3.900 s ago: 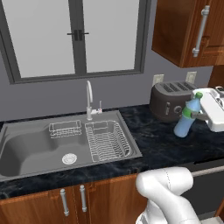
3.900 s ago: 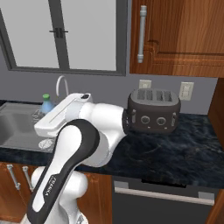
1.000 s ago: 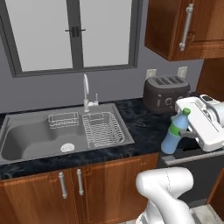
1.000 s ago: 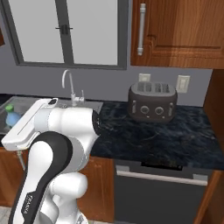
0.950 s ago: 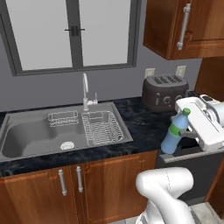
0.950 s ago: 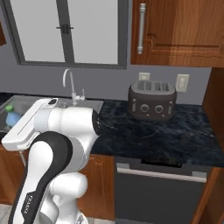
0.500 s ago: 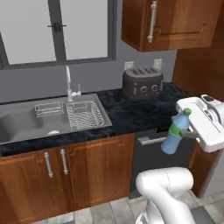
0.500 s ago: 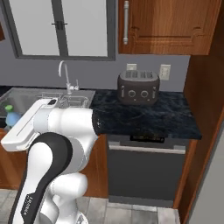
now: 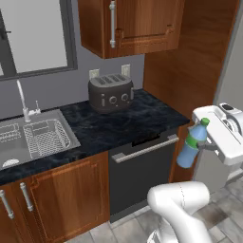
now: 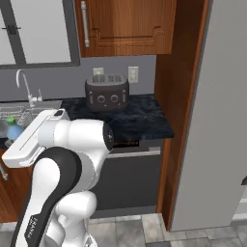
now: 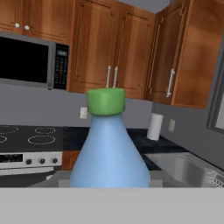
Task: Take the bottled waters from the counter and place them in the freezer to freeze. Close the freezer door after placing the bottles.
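My gripper (image 9: 203, 147) is shut on a pale blue bottled water (image 9: 191, 148) with a green cap, holding it upright in the air to the right of the counter (image 9: 124, 124). The right base view has the same bottle (image 10: 12, 130) peeking out at the far left behind my arm. Up close in the hand view, the bottle (image 11: 108, 154) stands upright, its green cap on top. The grey freezer (image 10: 216, 125) rises as a tall flat panel on the right, beyond a brown wooden side wall. Whether its door is open I cannot tell.
A dark toaster (image 9: 110, 92) sits at the back of the black marbled counter. A sink (image 9: 29, 141) with a wire rack lies at the left. A dishwasher front (image 9: 142, 172) is under the counter. Wooden wall cupboards (image 9: 130, 23) hang above.
The base has backed away from the counter and turned to the right, so sink and toaster have slid left in the views and the grey freezer has come in. The bottle stays in my shut gripper.
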Robot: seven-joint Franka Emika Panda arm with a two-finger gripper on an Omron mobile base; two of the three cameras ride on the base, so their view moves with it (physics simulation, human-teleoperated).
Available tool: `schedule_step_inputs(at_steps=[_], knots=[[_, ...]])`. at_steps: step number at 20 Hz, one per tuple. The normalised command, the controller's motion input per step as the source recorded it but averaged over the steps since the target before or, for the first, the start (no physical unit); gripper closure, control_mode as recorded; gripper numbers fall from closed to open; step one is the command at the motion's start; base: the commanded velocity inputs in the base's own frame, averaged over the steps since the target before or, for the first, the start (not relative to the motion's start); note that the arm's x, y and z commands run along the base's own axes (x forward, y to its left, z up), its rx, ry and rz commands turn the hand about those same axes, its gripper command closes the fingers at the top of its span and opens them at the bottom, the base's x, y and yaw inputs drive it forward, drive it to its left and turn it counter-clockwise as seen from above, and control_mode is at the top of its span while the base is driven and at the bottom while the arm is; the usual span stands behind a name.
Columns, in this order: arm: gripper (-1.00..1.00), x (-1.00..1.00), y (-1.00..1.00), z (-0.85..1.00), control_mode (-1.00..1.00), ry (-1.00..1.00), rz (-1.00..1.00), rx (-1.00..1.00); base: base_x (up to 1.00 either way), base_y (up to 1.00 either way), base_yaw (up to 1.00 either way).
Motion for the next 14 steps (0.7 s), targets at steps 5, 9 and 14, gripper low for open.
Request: schedule_step_inputs(at_steps=[5, 9, 14], knots=[[1.0, 0.0, 0.0, 0.0, 1.0, 0.0, 0.0, 0.0, -0.02, -0.52, -0.44], [1.0, 0.0, 0.0, 0.0, 1.0, 0.0, 0.0, 0.0, 0.0, -0.52, -0.46], [1.0, 0.0, 0.0, 0.0, 1.0, 0.0, 0.0, 0.0, 0.0, -0.52, -0.42]])
